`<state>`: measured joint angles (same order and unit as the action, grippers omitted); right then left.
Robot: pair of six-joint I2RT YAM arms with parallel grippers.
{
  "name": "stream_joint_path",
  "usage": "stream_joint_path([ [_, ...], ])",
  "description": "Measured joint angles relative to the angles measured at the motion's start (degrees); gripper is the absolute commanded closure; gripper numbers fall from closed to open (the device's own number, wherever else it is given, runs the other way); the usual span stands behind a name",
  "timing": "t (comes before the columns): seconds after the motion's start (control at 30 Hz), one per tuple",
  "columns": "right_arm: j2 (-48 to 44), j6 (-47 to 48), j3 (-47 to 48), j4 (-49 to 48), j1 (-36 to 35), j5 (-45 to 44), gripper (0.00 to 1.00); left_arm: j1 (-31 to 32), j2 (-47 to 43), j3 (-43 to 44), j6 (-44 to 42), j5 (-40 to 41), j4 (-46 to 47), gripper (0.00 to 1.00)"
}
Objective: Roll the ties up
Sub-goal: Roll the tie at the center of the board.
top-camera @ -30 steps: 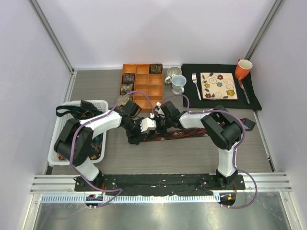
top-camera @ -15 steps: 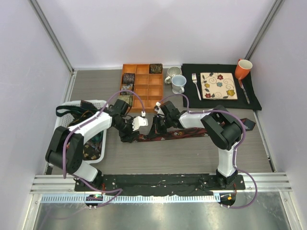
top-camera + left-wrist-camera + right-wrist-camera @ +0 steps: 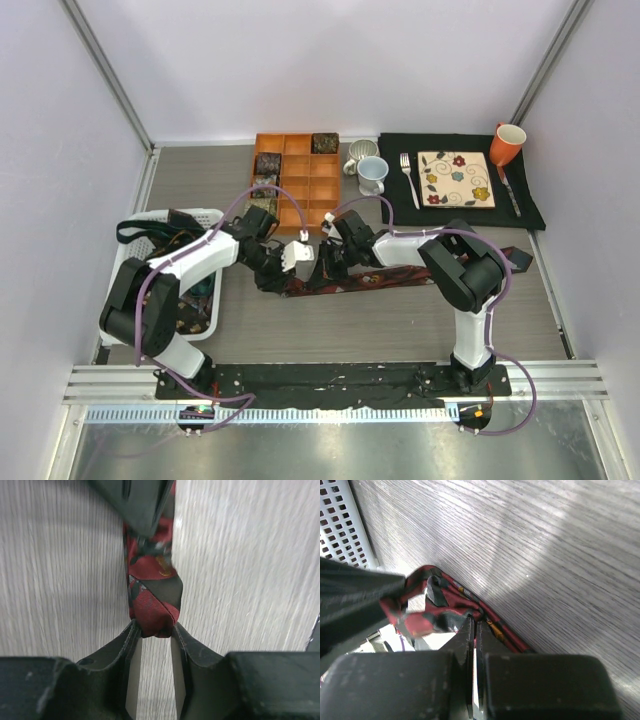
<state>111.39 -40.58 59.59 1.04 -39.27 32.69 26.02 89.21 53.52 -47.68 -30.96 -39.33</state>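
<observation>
A maroon patterned tie [image 3: 400, 275] lies stretched across the table from the middle to the right. My left gripper [image 3: 278, 278] is partly closed on its folded left end, which shows pinched between the fingertips in the left wrist view [image 3: 154, 627]. My right gripper [image 3: 328, 268] is just to the right of it, jaws shut on the tie's edge [image 3: 474, 622], with bunched maroon fabric [image 3: 440, 592] in front. Several rolled ties [image 3: 268, 163] sit in compartments of the orange tray [image 3: 310, 190]. More ties [image 3: 185, 300] lie in the white basket [image 3: 215, 215].
Two pale mugs [image 3: 371, 175] stand right of the tray. A black placemat [image 3: 530, 205] at the back right holds a flowered plate [image 3: 455, 180], a fork [image 3: 408, 175] and an orange mug [image 3: 506, 145]. Walls enclose the table on three sides.
My left gripper has moved only slightly, with the tie's end in it. The right gripper has hardly moved.
</observation>
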Motion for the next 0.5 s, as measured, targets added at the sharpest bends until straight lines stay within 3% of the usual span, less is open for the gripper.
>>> stream_joint_path([
  [0.5,0.3,0.0,0.5,0.6,0.0,0.2,0.99,7.8,5.9,4.6,11.1,-0.9,6.4,0.69],
])
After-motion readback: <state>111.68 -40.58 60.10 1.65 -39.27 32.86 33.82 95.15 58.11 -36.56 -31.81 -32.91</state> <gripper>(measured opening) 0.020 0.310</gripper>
